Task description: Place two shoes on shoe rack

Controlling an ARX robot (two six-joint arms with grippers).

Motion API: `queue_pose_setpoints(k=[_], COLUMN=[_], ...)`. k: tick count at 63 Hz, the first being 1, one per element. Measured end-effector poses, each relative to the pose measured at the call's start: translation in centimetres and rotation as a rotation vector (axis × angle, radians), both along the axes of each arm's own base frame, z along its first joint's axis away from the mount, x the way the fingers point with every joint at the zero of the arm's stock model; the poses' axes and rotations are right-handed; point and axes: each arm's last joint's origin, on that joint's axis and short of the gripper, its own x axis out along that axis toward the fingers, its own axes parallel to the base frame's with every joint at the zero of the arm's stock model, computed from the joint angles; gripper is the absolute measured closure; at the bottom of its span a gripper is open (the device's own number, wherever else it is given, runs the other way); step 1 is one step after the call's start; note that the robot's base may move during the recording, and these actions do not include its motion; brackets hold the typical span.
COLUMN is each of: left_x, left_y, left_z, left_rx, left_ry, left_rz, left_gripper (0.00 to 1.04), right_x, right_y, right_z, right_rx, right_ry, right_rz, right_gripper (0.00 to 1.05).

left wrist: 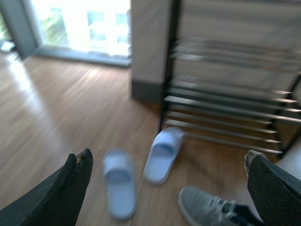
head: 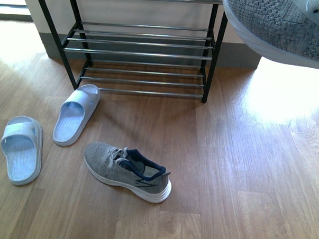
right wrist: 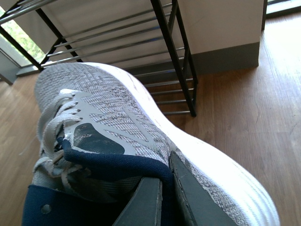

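My right gripper [right wrist: 165,188] is shut on the navy collar of a grey knit sneaker [right wrist: 117,132] and holds it in the air; that sneaker fills the top right of the front view [head: 283,24], beside the rack's upper right corner. The shoe rack [head: 141,44] stands against the wall, its chrome bars bare. The other grey sneaker [head: 128,171] lies on the floor in front of the rack. Two pale blue slide sandals [head: 76,113] [head: 21,148] lie to its left. My left gripper [left wrist: 167,174] is open and empty above the floor shoes; its view is blurred.
Wooden floor [head: 242,171] all around. A white wall with a grey skirting board [head: 236,54] runs behind the rack. A bright window or glass door [left wrist: 89,23] is at the far left.
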Motion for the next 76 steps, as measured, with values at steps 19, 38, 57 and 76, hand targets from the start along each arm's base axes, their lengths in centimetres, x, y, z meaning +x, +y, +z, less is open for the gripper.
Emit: queue_pose_setpoints(k=[19,38,57,76], left_x=[11.5,19.5,24.4,26.1], left_y=[-3.3,-6.9,-9.8,-11.9], left_z=[-4.0,-19.1,-25.7,-28.8], left_rx=[-0.395,-0.593,-0.607,-0.624], left_ry=[0.316,0.770,0.911,0.966], left_rz=[0.131,0.018,-0.141,-0.222], left_gripper=[0.09,0.09,0.09,0.09], right_x=[0.0,0.0,0.0,0.0], right_y=[0.1,0.1,0.1,0.1], right_z=[0.0,0.0,0.0,0.0], right_rx=[0.001,0.001,0.001,0.001], right_ry=[-0.001,-0.001,-0.001,-0.001], right_rz=[0.009,0.009,0.009,0.009], right_gripper=[1.03,1.03,1.03,1.03])
